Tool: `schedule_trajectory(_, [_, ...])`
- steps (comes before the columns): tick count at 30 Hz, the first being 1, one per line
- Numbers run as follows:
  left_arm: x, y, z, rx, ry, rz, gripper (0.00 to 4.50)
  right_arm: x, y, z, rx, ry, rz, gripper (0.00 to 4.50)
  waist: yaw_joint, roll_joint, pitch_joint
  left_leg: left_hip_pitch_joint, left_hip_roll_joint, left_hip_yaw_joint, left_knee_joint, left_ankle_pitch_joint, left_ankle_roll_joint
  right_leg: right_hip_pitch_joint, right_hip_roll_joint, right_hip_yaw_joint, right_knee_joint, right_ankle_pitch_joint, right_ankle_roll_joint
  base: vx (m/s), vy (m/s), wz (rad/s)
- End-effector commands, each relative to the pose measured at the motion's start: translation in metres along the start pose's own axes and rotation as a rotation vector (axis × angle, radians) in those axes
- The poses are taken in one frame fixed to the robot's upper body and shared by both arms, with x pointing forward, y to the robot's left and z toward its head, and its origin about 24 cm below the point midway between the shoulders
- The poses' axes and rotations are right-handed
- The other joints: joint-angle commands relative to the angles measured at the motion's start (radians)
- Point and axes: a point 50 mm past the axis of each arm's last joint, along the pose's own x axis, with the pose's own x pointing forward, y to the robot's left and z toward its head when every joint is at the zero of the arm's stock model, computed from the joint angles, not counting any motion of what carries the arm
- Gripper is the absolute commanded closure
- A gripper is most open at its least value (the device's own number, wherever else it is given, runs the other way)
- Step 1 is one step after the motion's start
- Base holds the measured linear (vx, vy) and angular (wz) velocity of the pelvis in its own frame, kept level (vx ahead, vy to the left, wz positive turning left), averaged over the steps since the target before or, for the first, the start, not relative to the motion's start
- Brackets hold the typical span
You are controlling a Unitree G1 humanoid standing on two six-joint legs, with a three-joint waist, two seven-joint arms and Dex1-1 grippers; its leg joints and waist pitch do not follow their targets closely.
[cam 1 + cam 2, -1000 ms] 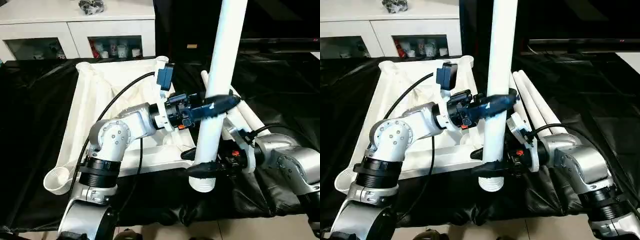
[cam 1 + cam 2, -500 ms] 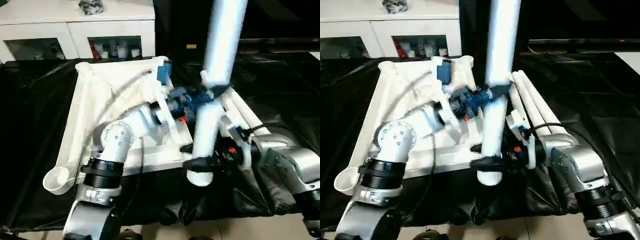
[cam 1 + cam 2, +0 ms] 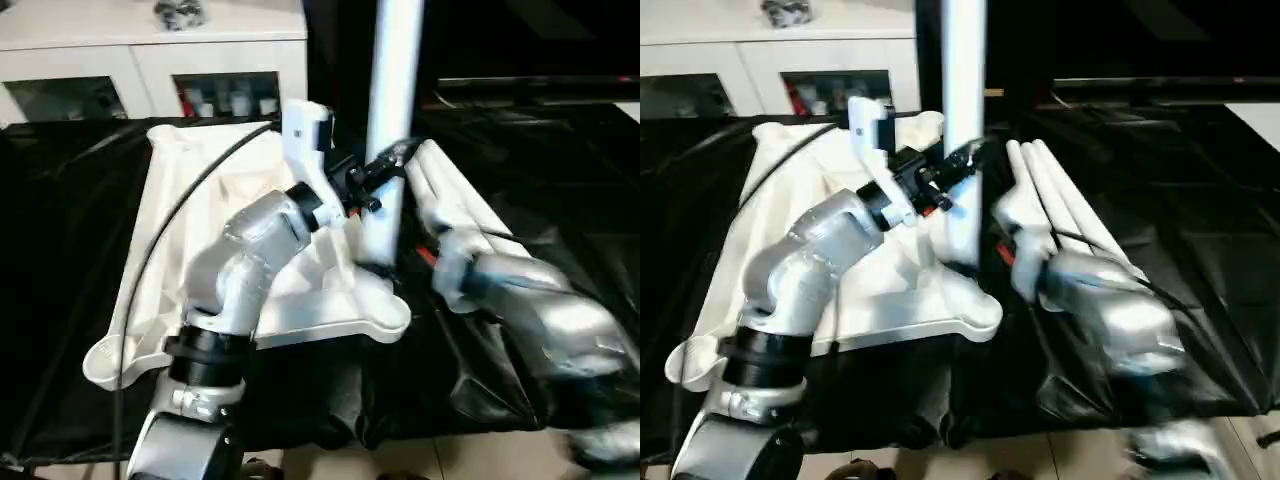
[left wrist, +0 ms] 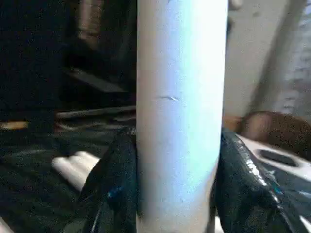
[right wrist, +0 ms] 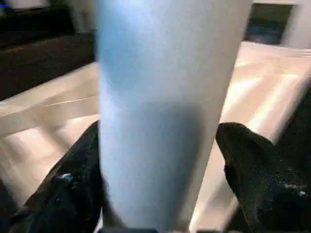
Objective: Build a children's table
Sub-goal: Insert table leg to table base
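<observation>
Leg (image 3: pixel 392 110) upright at tabletop (image 3: pixel 200 210) corner.
Left gripper (image 4: pixel 177 194) clamps the leg; right gripper (image 5: pixel 160 194) straddles it, left finger touching, right finger apart.

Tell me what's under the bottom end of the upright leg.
The upright leg comes down over the tabletop's near right corner, by its round socket. The left gripper clamps it. Whether its end is seated is hidden.

leg (image 3: pixel 392 110) upright on tabletop (image 3: pixel 190 200) corner | spare legs (image 3: pixel 450 195) right

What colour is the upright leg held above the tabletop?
White; the leg shows best in the left wrist view.
</observation>
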Motion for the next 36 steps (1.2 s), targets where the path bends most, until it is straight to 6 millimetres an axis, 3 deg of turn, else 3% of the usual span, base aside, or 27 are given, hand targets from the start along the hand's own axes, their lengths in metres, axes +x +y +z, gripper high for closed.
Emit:
schedule_trajectory(1, [0.002,0.000,0.011,0.072,-0.038,0.078,2.70,0.004,-0.007,0.004,0.008,-0.034,-0.137,0.94,-0.008,-0.008,-0.079,0.010,0.069,-0.041,-0.072,-0.188,0.004,0.044,-0.063,0.050,-0.074,-0.270,-0.160,0.000,0.000,0.00])
schedule_trajectory(4, [0.004,-0.001,0.010,0.088,-0.035,0.105,2.70,0.014,-0.002,0.003,0.020,-0.053,-0.186,0.94,-0.011,-0.005,-0.081,0.012,0.071,-0.040,-0.071,-0.180,0.007,0.041,-0.065,0.052,-0.070,-0.217,-0.179,0.000,0.000,0.00])
schedule_trajectory(5, [0.004,-0.001,0.009,0.092,-0.026,0.101,2.70,0.018,-0.001,0.002,0.015,-0.050,-0.207,0.94,-0.014,-0.006,-0.084,0.007,0.069,-0.040,-0.070,-0.167,0.013,0.046,-0.064,0.051,-0.066,-0.189,-0.186,0.000,0.000,0.00])
schedule_trajectory(6, [0.005,-0.002,0.008,0.100,-0.025,0.102,2.70,0.020,-0.001,0.002,0.011,-0.048,-0.221,0.94,-0.014,-0.006,-0.087,0.007,0.070,-0.040,-0.067,-0.150,0.015,0.044,-0.064,0.052,-0.062,-0.165,-0.190,0.000,0.000,0.00])
schedule_trajectory(7, [0.005,-0.002,0.007,0.125,-0.024,0.111,2.70,0.024,-0.002,0.000,-0.003,-0.028,-0.291,0.94,-0.016,-0.009,-0.091,-0.001,0.066,-0.038,-0.061,-0.083,0.035,0.044,-0.063,0.052,-0.050,-0.095,-0.209,0.000,0.000,0.00])
schedule_trajectory(8, [0.005,-0.002,0.007,0.133,-0.025,0.117,2.70,0.026,-0.003,-0.001,-0.009,-0.015,-0.325,0.94,-0.015,-0.013,-0.090,-0.001,0.065,-0.037,-0.060,-0.077,0.044,0.046,-0.064,0.052,-0.051,-0.088,-0.212,0.000,0.000,0.00])
schedule_trajectory(10, [0.005,-0.001,0.008,0.139,-0.030,0.133,2.70,0.028,-0.003,-0.002,-0.026,-0.013,-0.347,1.11,-0.011,-0.010,-0.088,0.000,0.066,-0.035,-0.059,-0.084,0.053,0.042,-0.065,0.053,-0.052,-0.102,-0.221,0.000,0.000,0.00])
schedule_trajectory(18, [0.006,0.001,0.010,0.147,-0.039,0.159,2.70,0.041,0.015,-0.002,-0.102,-0.022,-0.286,1.70,-0.016,-0.010,-0.083,0.001,0.068,-0.035,-0.063,-0.137,0.042,0.043,-0.064,0.053,-0.059,-0.166,-0.198,0.000,0.000,0.00])
schedule_trajectory(20, [0.006,0.001,0.010,0.144,-0.040,0.160,2.70,0.041,0.017,-0.002,-0.110,-0.023,-0.275,1.72,-0.015,-0.010,-0.084,0.003,0.068,-0.035,-0.063,-0.135,0.041,0.042,-0.064,0.053,-0.059,-0.161,-0.198,0.000,0.000,0.00])
schedule_trajectory(21, [0.006,0.001,0.010,0.143,-0.042,0.163,2.70,0.042,0.018,-0.002,-0.112,-0.023,-0.273,2.02,-0.015,-0.009,-0.084,0.003,0.069,-0.035,-0.063,-0.132,0.040,0.042,-0.064,0.054,-0.058,-0.155,-0.199,0.000,0.000,0.00])
schedule_trajectory(24, [0.006,0.003,0.011,0.133,-0.056,0.178,2.70,0.043,0.020,-0.001,-0.116,-0.026,-0.269,2.16,-0.016,-0.010,-0.084,0.002,0.069,-0.035,-0.063,-0.128,0.043,0.042,-0.064,0.054,-0.055,-0.138,-0.204,0.000,0.000,0.00])
schedule_trajectory(26, [0.006,0.003,0.011,0.137,-0.056,0.180,2.70,0.043,0.021,-0.002,-0.116,-0.027,-0.271,2.48,-0.015,-0.011,-0.085,0.003,0.068,-0.034,-0.062,-0.125,0.047,0.042,-0.064,0.054,-0.055,-0.136,-0.206,0.000,0.000,0.00])
schedule_trajectory(35, [0.004,0.003,0.008,0.124,-0.046,0.156,2.71,0.044,0.023,0.001,-0.094,-0.065,-0.244,2.59,-0.015,-0.009,-0.085,0.002,0.068,-0.034,-0.061,-0.120,0.053,0.043,-0.065,0.054,-0.054,-0.129,-0.209,0.000,0.000,0.00])
schedule_trajectory(36, [0.004,0.004,0.008,0.112,-0.048,0.149,2.15,0.043,0.023,0.003,-0.081,-0.086,-0.226,2.59,-0.014,-0.005,-0.086,0.003,0.068,-0.034,-0.060,-0.120,0.052,0.042,-0.065,0.055,-0.054,-0.125,-0.211,0.000,0.000,0.00])
